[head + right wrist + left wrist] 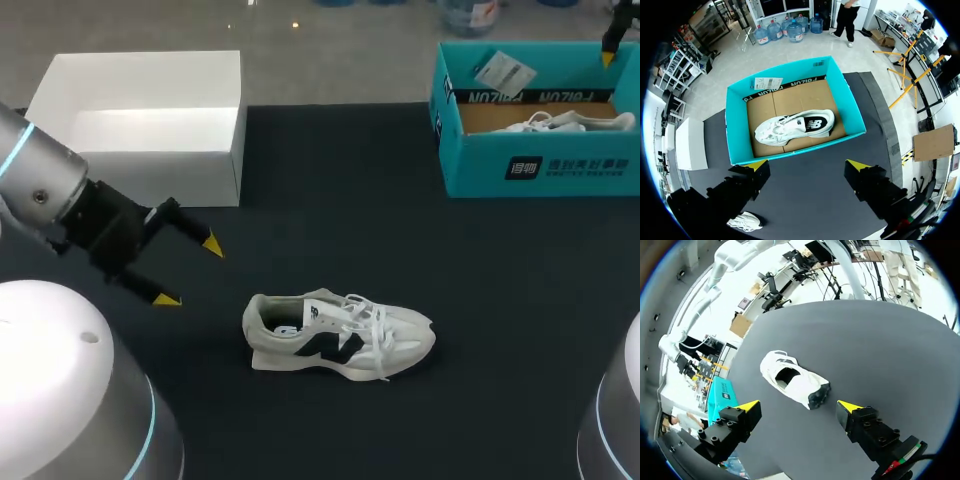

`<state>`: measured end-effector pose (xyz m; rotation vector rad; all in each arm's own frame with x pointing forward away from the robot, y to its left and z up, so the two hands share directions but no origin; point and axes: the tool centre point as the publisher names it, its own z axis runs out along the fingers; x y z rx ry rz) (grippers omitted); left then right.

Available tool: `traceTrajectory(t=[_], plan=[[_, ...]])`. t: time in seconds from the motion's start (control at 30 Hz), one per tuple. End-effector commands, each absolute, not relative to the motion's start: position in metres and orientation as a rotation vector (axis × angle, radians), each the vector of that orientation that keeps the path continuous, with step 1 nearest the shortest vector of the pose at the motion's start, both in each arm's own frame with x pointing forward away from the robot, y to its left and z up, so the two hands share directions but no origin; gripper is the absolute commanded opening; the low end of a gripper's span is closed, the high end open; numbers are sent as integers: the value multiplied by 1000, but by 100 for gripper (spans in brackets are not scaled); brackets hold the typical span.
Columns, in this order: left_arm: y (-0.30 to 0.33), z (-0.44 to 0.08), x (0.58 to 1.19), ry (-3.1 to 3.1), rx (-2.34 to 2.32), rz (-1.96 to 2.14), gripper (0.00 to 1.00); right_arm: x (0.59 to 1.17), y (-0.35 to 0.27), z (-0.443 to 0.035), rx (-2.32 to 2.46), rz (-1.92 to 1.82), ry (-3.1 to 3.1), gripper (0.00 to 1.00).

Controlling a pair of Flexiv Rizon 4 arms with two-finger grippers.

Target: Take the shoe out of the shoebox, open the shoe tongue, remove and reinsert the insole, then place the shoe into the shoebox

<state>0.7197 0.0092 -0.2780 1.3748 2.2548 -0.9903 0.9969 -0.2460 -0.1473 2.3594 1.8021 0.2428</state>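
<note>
The shoe lies outside the shoebox. The left gripper, near its heel, and the right gripper are both spread and empty. Opening the tongue probably comes next.

**Print on the box, a logo on each shoe**

Straight ahead of the right gripper sits the teal shoebox. A black band of white lettering runs along its far inner wall, upside down from this side. At the far corner lies a white tag, its fine print too small to make out. The shoe inside shows a pale logo on its dark insole. From the head view, the box's outer front wall carries a dark square badge beside rows of dark characters. Ahead of the left gripper, the shoe on the table wears a dark letter logo on its side.
</note>
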Motion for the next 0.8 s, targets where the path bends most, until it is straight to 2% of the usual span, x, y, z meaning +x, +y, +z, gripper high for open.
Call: traceTrajectory(t=[0.03,0.37,0.8], plan=[[15,-267,720,2523,1299,-1061,100,997,-246,-148,2361,243,1802,100],[30,-267,717,2846,958,-1415,100,997,-246,-148,2361,243,1802,100],[30,-267,717,2846,958,-1415,100,997,-246,-148,2361,243,1802,100]])
